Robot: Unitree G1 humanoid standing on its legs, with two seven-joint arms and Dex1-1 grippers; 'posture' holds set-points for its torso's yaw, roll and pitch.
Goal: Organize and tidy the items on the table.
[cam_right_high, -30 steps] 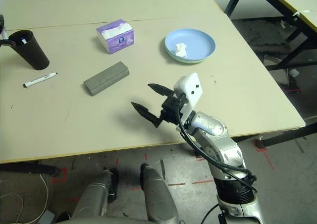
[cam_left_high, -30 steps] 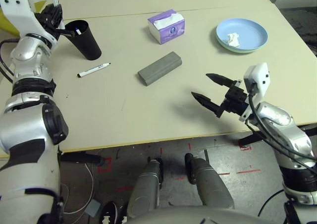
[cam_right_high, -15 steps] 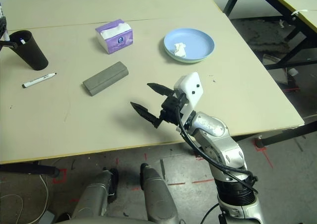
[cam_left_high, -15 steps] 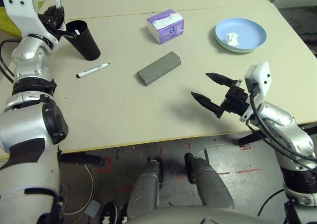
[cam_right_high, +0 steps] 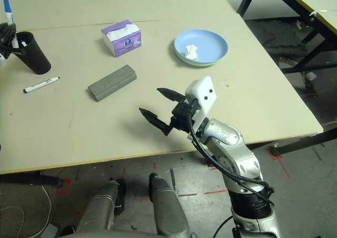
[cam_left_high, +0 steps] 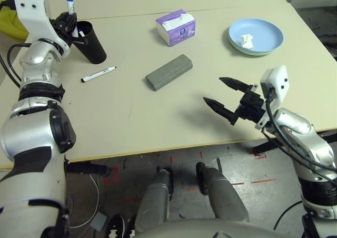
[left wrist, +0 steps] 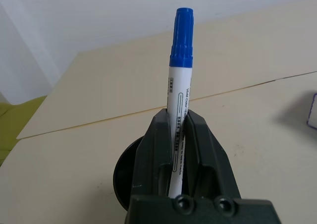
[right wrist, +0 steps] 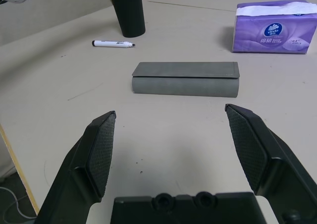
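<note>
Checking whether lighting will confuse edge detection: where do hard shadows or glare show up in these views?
Left eye view: soft shadow on the table under the right gripper. Right wrist view: faint shadow beside the glasses case, no glare. Left wrist view: even light on the blue-capped marker.

place: a lab or test room | signs: big plain table (cam_right_high: 158, 138) with black metal legs; a second table (cam_right_high: 310, 1) just like it past the right edge; grey floor (cam_left_high: 184, 167) with red tape marks; loose cables (cam_left_high: 84, 211) under the near left corner
</note>
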